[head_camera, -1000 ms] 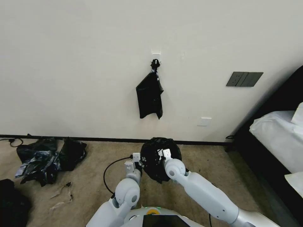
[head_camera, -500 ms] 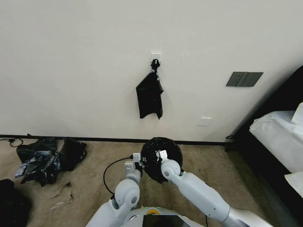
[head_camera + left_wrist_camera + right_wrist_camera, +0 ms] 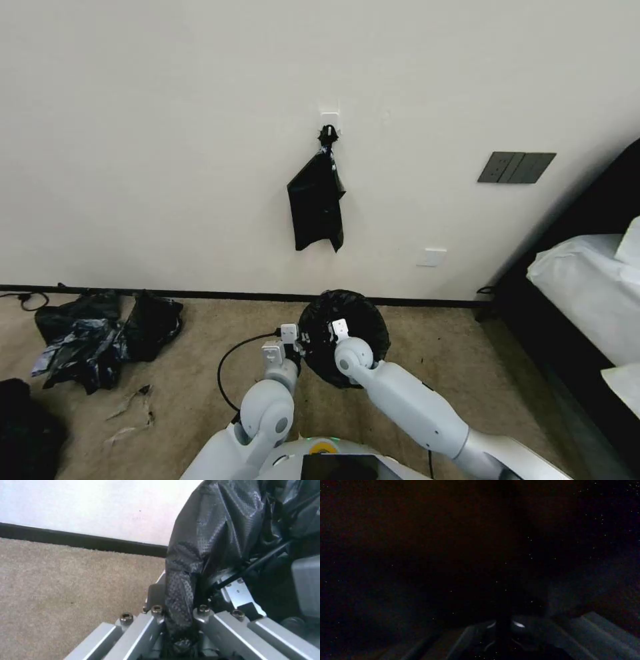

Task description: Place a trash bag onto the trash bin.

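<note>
white wall (image 3: 167, 133) | beige carpet (image 3: 180, 373) | dark baseboard (image 3: 200, 294) | bed (image 3: 587, 300)

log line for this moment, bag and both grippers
left gripper: shut on trash bag edge, bin's left side | right gripper: inside bag mouth | bag: draped over trash bin

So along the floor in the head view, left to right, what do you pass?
Black plastic heap → left gripper → trash bag over the bin, with the right gripper in it → bed.
</note>
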